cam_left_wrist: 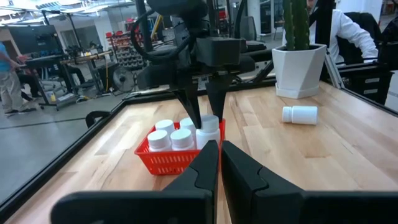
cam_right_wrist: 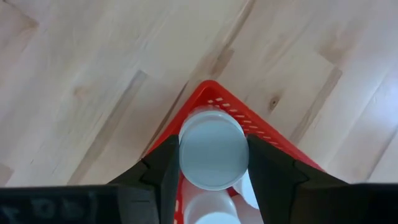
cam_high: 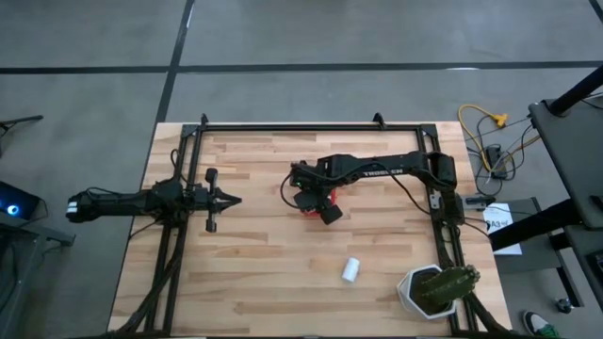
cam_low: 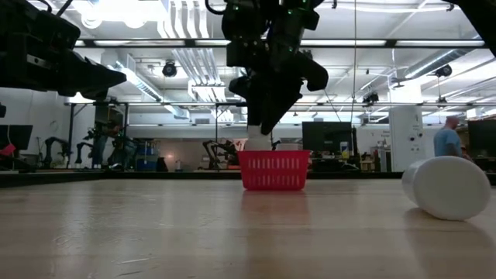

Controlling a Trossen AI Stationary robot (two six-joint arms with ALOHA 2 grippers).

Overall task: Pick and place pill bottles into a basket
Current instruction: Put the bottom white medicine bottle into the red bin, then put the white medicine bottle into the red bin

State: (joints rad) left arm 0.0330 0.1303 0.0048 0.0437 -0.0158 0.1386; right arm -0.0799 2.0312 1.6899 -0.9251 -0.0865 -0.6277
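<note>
High view: right end effector grips a pill bottle over the basket; plant pot stands apart.

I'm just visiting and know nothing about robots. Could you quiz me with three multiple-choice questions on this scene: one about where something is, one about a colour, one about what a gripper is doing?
1. Where is the pill bottle that is not yet in the basket?
A. Lying on its side on the table near the potted plant
B. Standing upright beside the left arm
C. On the floor

2. What colour is the basket?
A. Blue
B. Red
C. Green

3. What is the right gripper doing?
A. Resting open on the table
B. Holding a bottle over the basket
C. Gripping the plant pot

Answers:
1. A: the loose bottle lies on its side near the potted plant.
2. B: the basket is red with slotted sides.
3. B: the right gripper has its fingers closed on a held bottle at the basket's corner; the left gripper waits off to the side.
</note>
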